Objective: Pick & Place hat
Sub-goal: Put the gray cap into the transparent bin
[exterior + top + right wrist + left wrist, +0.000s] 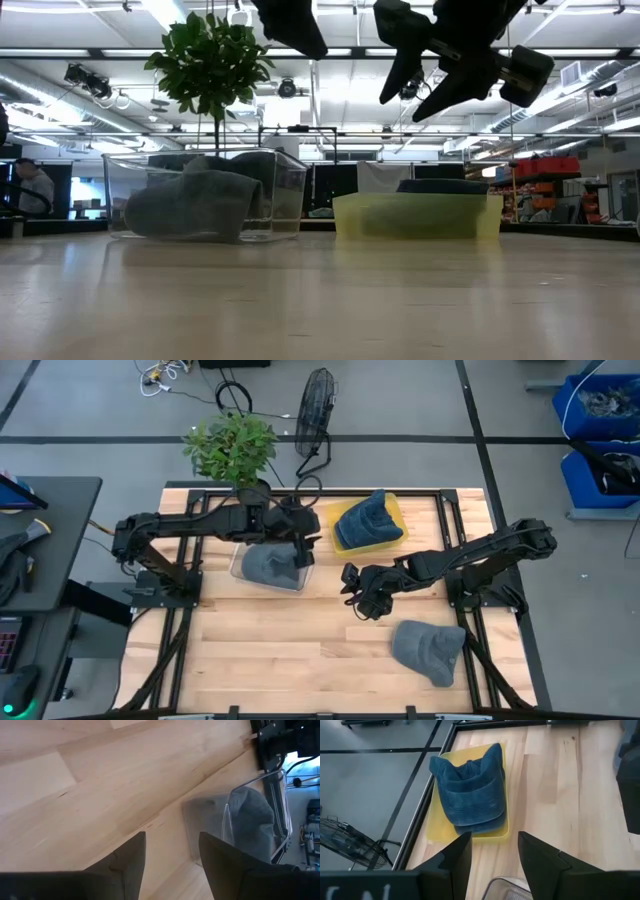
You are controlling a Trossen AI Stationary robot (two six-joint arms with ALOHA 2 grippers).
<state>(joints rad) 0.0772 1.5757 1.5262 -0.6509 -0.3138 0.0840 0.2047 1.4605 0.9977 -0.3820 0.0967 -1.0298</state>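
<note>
grey hat [190, 205] in clear bin [285, 190]

hat [268, 565] in bin [240, 568], tray [394, 510] to right

Wooden table [300, 650] on a black frame. Potted plant [232, 445] at the far edge, floor fan [314, 410] behind it on grey floor. Blue bins [600, 420] far right, desk [50, 540] left. Person [30, 188] seated in background, low view.
</note>
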